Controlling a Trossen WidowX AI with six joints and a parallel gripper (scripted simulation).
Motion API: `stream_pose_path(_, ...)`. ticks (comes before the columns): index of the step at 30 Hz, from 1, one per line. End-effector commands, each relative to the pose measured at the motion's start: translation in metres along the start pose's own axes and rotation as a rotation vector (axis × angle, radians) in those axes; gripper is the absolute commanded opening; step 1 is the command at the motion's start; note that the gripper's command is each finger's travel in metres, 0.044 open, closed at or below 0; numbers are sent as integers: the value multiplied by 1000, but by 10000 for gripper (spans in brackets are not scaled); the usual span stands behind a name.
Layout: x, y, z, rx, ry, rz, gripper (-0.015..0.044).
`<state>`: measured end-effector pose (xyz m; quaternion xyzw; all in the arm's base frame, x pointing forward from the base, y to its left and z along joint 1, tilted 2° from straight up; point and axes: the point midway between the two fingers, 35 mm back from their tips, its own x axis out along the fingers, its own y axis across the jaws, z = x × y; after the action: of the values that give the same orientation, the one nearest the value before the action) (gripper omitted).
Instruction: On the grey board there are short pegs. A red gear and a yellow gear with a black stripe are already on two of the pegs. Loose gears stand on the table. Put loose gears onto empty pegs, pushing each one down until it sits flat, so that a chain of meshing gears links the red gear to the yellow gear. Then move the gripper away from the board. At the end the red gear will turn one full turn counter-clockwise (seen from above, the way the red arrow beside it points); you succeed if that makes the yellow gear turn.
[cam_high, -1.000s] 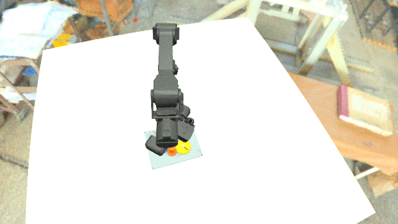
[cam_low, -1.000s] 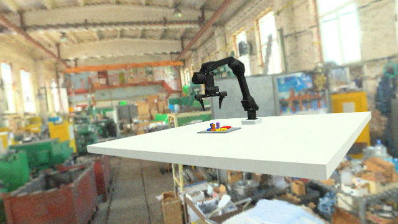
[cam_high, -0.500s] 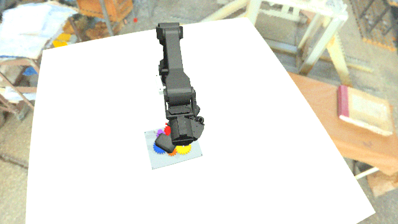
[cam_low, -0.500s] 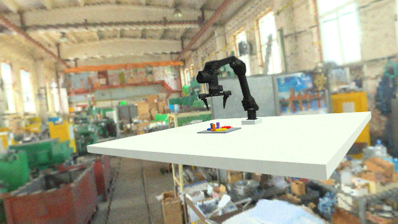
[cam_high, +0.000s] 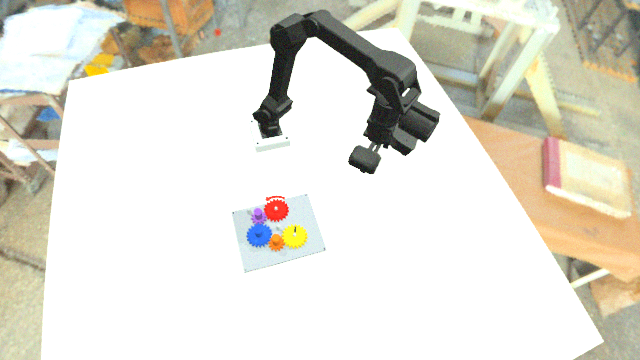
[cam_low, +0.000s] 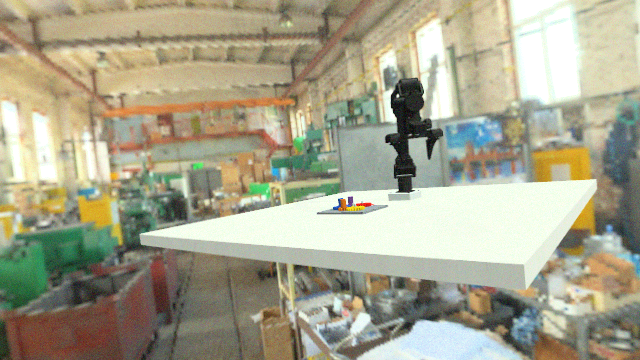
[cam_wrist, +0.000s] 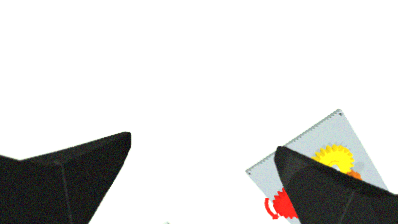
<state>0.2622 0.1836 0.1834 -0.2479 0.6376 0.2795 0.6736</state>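
The grey board (cam_high: 312, 217) (cam_wrist: 322, 135) bears the red gear (cam_high: 276, 211) (cam_wrist: 283, 204) and the striped yellow gear (cam_high: 295, 237) (cam_wrist: 336, 157). The purple gear (cam_high: 258, 216) sits between the red gear and the blue gear (cam_high: 259, 235). The orange gear (cam_high: 276, 243) (cam_wrist: 355, 175) sits between the blue and yellow gears. Neighbouring teeth appear to meet, and the gears look level; exact seating is too small to tell. My gripper (cam_low: 415, 155) (cam_wrist: 204, 145) is open and empty, high above the table, away from the board. In the wrist view a finger hides part of the board.
The red arrow (cam_high: 267, 198) (cam_wrist: 268, 210) is beside the red gear. A bare peg (cam_high: 278, 227) stands between the red and yellow gears. The arm's white base (cam_high: 272, 144) (cam_low: 404, 196) is behind the board. The white table (cam_high: 150, 175) (cam_low: 450, 230) has no loose gears in view.
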Motion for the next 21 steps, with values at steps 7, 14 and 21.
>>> stream_pose_path(7, -11, 74, -11, 3, -2, 6, 440)
stream_pose_path(14, -11, 74, -11, 3, -2, 6, 440)
stream_pose_path(21, -11, 74, -11, 3, -2, 6, 440)
